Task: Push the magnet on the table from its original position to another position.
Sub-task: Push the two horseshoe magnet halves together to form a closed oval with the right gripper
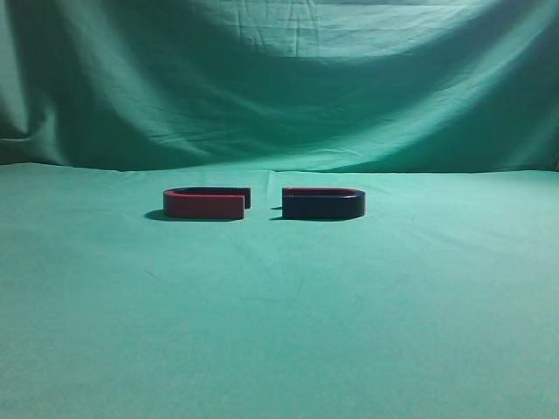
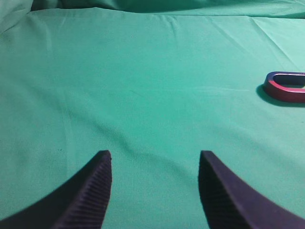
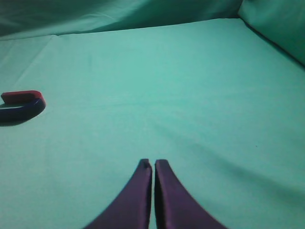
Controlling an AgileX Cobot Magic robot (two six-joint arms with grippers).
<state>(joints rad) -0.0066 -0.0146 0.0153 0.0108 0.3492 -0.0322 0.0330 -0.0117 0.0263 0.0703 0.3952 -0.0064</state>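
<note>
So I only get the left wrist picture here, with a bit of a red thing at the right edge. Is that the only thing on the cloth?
Observer: No. The exterior view shows two horseshoe magnets, a red-fronted magnet and a dark blue-fronted magnet, open ends facing each other, apart.
Operator: Is the other gripper near them?
Observer: No, the right gripper sits apart from the blue-fronted one, which lies at that view's left edge.
Operator: Open like mine?
Observer: No, it is shut and empty; your left gripper is open.

Matt creased green cloth (image 1: 279,332); smooth magnets (image 1: 207,203), ribbed claw pads (image 2: 93,191).
</note>
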